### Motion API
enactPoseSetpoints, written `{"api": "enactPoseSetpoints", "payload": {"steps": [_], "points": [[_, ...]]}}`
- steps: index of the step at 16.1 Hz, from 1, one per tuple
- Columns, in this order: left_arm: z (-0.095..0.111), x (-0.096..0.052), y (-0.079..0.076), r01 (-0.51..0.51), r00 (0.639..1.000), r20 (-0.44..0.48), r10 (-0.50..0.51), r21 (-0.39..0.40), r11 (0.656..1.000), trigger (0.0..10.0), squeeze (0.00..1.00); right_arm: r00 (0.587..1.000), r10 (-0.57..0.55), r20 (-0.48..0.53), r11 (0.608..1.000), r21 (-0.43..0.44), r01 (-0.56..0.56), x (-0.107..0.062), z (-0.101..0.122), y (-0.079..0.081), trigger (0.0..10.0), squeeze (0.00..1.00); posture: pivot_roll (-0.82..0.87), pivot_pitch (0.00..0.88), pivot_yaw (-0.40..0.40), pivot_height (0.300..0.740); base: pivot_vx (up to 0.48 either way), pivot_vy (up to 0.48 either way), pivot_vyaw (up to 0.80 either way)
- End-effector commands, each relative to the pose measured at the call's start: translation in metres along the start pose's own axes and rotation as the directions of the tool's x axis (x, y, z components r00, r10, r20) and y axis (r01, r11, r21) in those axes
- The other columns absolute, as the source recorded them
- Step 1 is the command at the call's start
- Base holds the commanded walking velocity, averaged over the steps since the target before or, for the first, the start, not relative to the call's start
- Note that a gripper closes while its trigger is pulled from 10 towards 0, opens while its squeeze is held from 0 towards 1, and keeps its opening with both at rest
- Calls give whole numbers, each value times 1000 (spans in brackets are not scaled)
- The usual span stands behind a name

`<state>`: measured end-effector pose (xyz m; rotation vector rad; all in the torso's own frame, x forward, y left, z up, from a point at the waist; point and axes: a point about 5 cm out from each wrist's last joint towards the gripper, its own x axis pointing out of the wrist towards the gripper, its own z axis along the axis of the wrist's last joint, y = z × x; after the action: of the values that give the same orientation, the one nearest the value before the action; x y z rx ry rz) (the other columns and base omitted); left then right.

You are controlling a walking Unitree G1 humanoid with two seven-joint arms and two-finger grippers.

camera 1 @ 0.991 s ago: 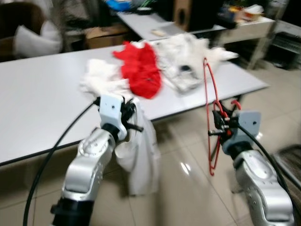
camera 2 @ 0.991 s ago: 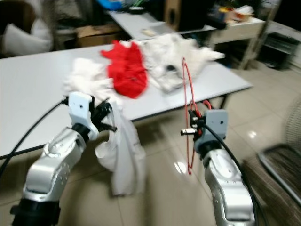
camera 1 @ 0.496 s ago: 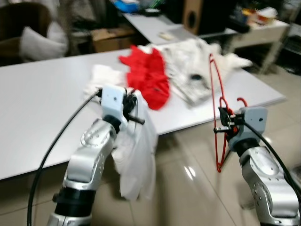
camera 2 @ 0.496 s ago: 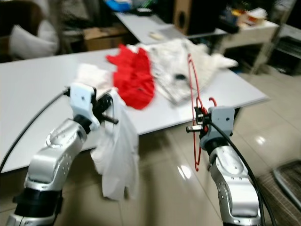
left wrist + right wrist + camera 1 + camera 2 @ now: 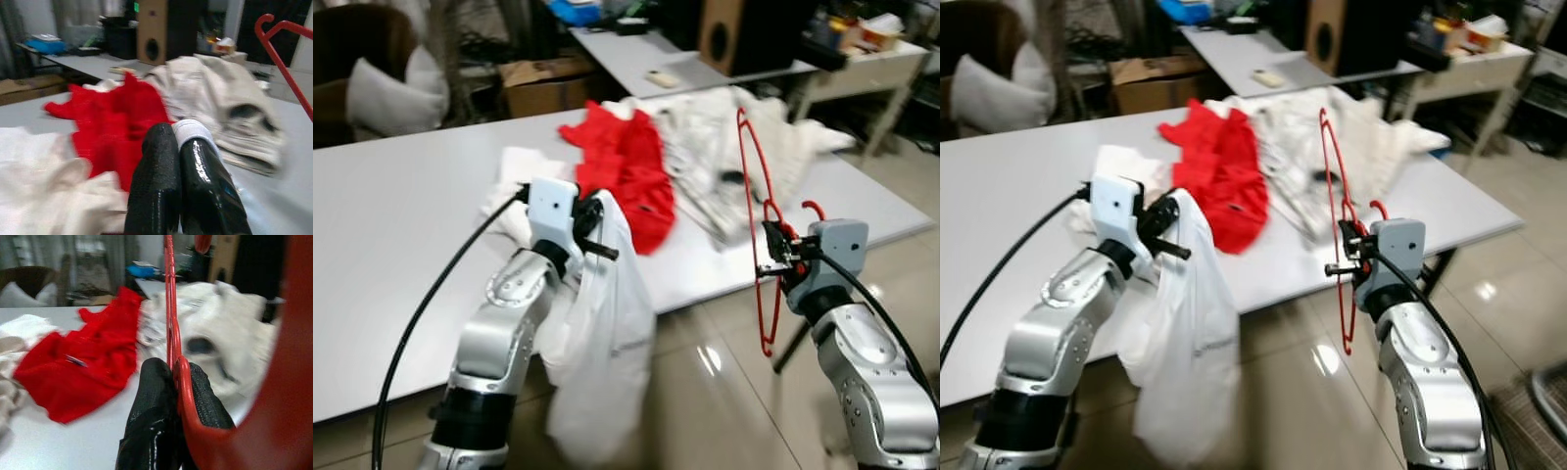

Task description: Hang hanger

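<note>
Your right hand (image 5: 771,257) is clenched on the red hanger (image 5: 756,223), upright at 3 o'clock off the table (image 5: 391,235) edge. Left hand (image 5: 587,227) grips a white garment (image 5: 602,343). Hanger looks light, stiff, thin; hold near the hook.

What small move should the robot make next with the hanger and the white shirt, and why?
Probably bring the two arms together. The right gripper is shut on the red hanger, held upright, and the left gripper is shut on the white shirt, which hangs apart from it above the floor, so the hanger cannot enter the shirt yet.
</note>
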<state>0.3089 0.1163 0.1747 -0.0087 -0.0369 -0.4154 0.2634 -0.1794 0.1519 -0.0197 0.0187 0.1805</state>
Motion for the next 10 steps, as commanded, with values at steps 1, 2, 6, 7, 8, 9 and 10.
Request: {"api": "enactPoseSetpoints", "payload": {"steps": [1,2,6,7,8,9,10], "points": [[8,2,6,-17,1000,22,16,21,1000,10000,0,999,42,25,999,-2,-42,1,7,2,10000,0,-134,0,10,740,0,0,0],[10,5,7,-17,1000,21,16,38,999,10000,0,997,80,18,997,-12,-80,1,8,1,10000,0,-134,0,10,740,0,0,0],[35,43,35,-51,998,-23,55,152,987,10000,0,929,369,5,922,-131,-365,-13,34,-12,10000,0,-148,0,15,740,0,0,0],[43,50,40,-57,998,-20,61,166,985,10000,0,916,401,8,907,-145,-395,-15,38,-14,10000,0,-148,0,15,740,0,0,0],[57,62,48,-67,997,-18,72,202,977,10000,0,884,467,-1,871,-171,-460,-19,44,-17,10000,0,-152,0,23,740,0,0,0],[70,72,55,-76,997,-13,82,242,967,10000,0,853,522,-20,836,-182,-517,-23,46,-18,10000,0,-153,0,26,740,0,0,0],[75,75,58,-81,996,-8,86,258,963,10000,0,839,543,-28,822,-186,-538,-25,47,-18,10000,0,-153,0,26,740,0,0,0]]}}
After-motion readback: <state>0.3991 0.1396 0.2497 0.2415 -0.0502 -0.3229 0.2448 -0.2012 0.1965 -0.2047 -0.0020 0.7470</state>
